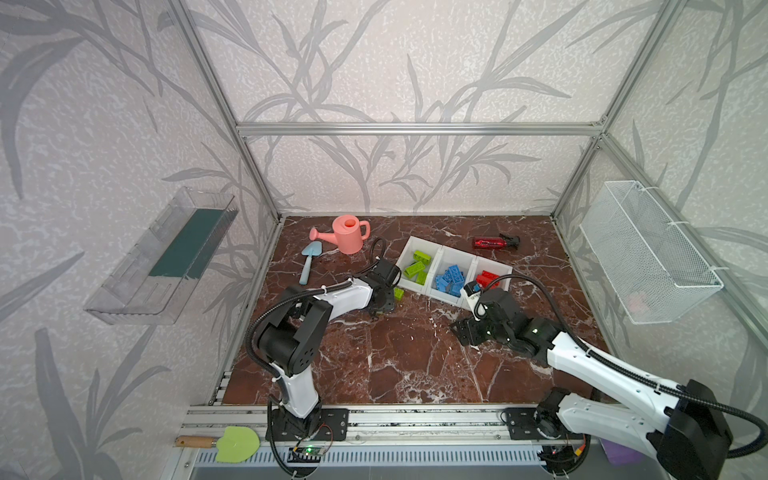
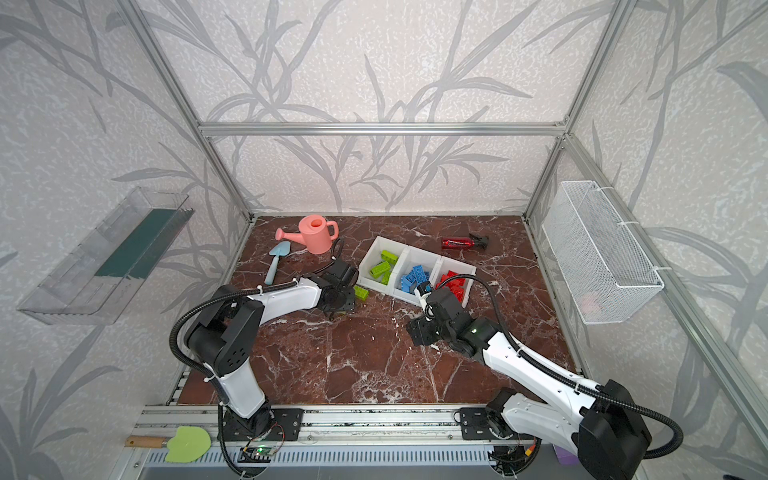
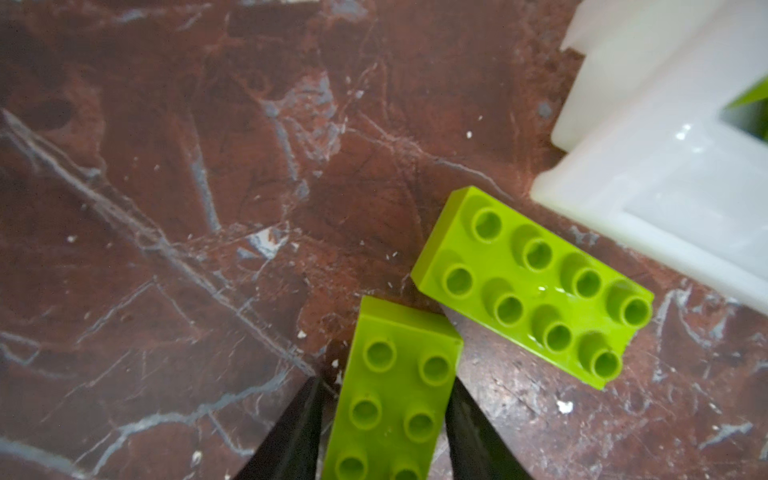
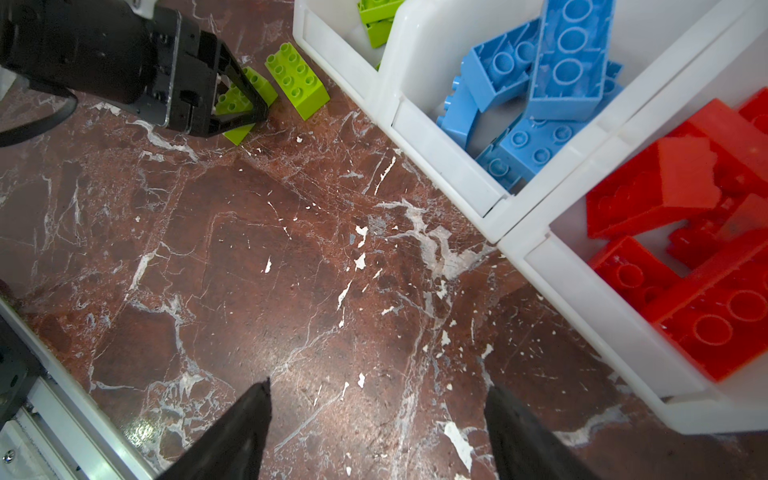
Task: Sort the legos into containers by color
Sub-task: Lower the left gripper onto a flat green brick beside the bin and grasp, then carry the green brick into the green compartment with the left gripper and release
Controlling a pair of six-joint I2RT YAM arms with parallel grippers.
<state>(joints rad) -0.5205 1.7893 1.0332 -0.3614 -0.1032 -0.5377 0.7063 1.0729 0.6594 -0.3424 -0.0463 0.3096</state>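
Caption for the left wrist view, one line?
Left end effector straddles one lime brick; second lime brick lies beside white bin.

Toward the back right of the brown marbled tabletop (image 1: 395,365) we see three white plastic bins (image 1: 432,248) joined in a row. The lime green studded plastic bricks (image 1: 417,266) lie in the left bin, the blue bricks (image 1: 451,279) in the middle, the red bricks (image 1: 488,277) in the right. Two more sit on the table before the left bin's near corner: the free brick (image 3: 536,286) just beside the bin wall, the other brick (image 3: 395,399) left of it, between the fingers (image 3: 291,440) of the left gripper (image 3: 384,379). Behind the right bin lies a dark red spray bottle (image 1: 492,242); at back left stands a pink plastic watering can (image 1: 349,235), a light blue trowel (image 1: 308,262) before it.
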